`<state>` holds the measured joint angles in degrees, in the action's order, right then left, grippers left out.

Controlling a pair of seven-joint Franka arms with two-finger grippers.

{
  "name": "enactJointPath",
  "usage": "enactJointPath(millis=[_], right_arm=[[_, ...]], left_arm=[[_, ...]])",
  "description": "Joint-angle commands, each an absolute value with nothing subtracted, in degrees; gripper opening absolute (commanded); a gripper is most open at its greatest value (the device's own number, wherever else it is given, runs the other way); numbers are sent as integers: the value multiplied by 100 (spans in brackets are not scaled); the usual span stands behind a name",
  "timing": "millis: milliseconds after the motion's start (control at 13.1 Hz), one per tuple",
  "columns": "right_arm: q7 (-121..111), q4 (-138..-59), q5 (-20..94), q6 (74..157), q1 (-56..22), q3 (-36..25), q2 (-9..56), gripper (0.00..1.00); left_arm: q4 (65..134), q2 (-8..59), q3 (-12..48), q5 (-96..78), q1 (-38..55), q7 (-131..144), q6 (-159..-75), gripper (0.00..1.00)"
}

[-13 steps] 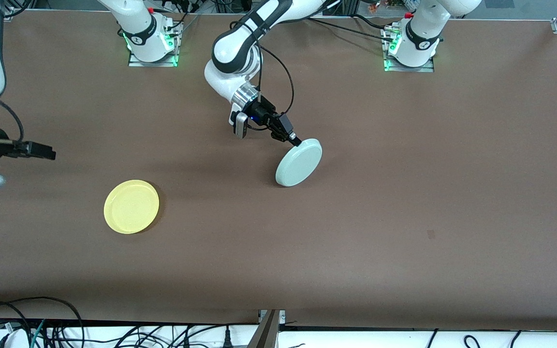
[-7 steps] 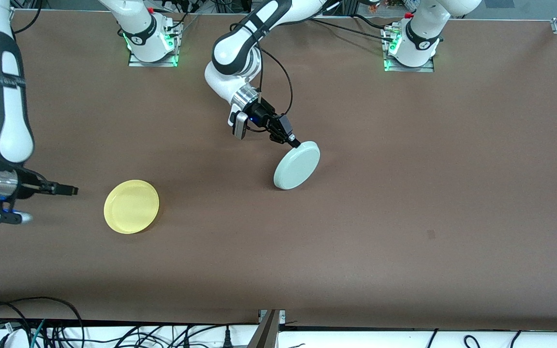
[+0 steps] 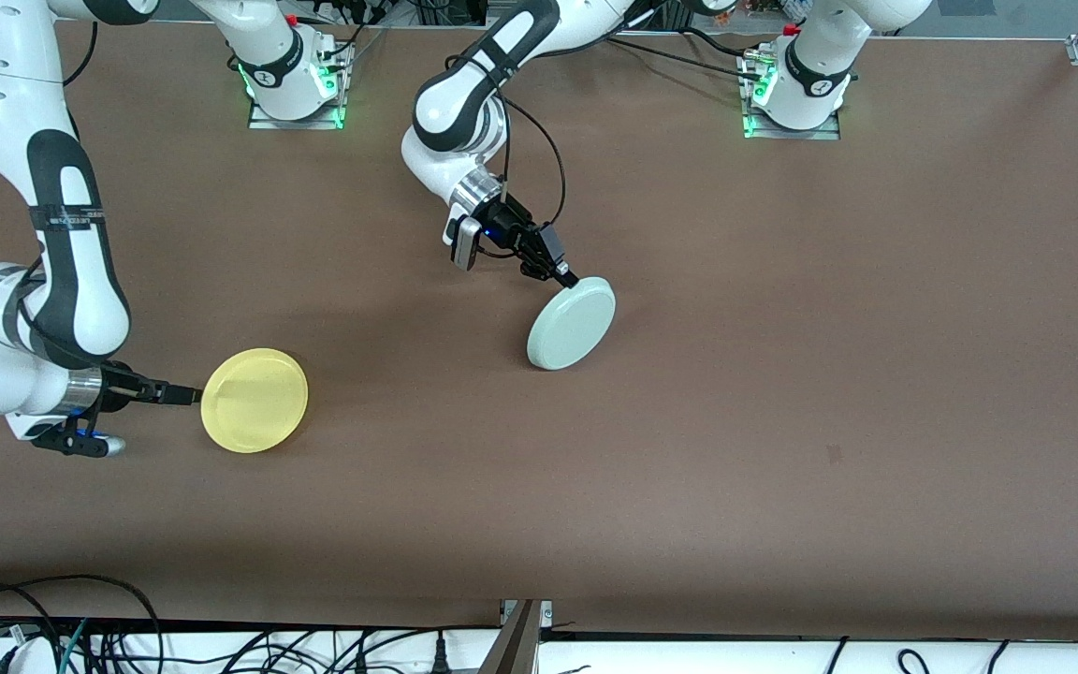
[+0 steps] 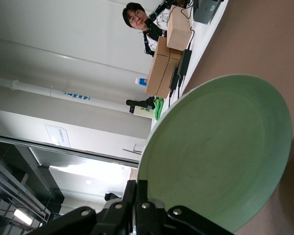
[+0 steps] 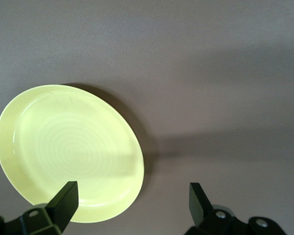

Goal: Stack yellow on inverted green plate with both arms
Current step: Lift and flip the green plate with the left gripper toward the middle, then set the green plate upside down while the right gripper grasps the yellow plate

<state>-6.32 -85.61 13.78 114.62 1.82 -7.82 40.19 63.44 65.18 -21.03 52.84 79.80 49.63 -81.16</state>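
Note:
The green plate [image 3: 572, 323] stands tilted on edge near the table's middle, its low edge on the tabletop. My left gripper [image 3: 569, 278] is shut on its raised rim. In the left wrist view the green plate [image 4: 220, 152] fills the lower right of the frame and the left gripper [image 4: 141, 183] pinches its rim. The yellow plate [image 3: 254, 401] lies flat toward the right arm's end, nearer the front camera. My right gripper [image 3: 188, 395] hangs above the table beside its rim. In the right wrist view the right gripper [image 5: 132, 191] is open, one finger over the yellow plate [image 5: 63, 147].
The brown tabletop [image 3: 782, 374] is bare around both plates. The arm bases [image 3: 294, 89] stand along the edge farthest from the front camera. Cables [image 3: 80, 637] hang below the table's edge nearest that camera.
My right arm has swung in from the table's end and come down toward the yellow plate's rim. The left gripper and the tilted green plate have shifted slightly.

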Motion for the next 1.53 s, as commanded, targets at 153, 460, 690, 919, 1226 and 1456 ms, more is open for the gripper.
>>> enactJointPath(millis=[153, 460, 690, 919, 1226, 1456], right_arm=[[-703, -8797, 1626, 11549, 141, -703, 4096, 100], [-1175, -8851, 2020, 11619, 202, -694, 4315, 100], [-1494, -8868, 2083, 11698, 290, -694, 4403, 100], [-1625, -8868, 2083, 11759, 299, -694, 4421, 100], [-1661, -8868, 2092, 11795, 290, -694, 4439, 55], [-1661, -8868, 2083, 11795, 290, -694, 4439, 28]], left_arm=[[6275, 6644, -2066, 5379, 8147, 5194, -8095, 24], [6258, 6645, -1916, 5361, 8183, 5414, -8095, 100], [6170, 6531, -1749, 5020, 8095, 6289, -8443, 100], [6170, 6504, -1749, 4670, 7973, 7099, -9540, 100], [6170, 6504, -1740, 4343, 7341, 8382, -11807, 100], [6170, 6373, -1749, 3553, 6997, 8525, -12839, 100]])
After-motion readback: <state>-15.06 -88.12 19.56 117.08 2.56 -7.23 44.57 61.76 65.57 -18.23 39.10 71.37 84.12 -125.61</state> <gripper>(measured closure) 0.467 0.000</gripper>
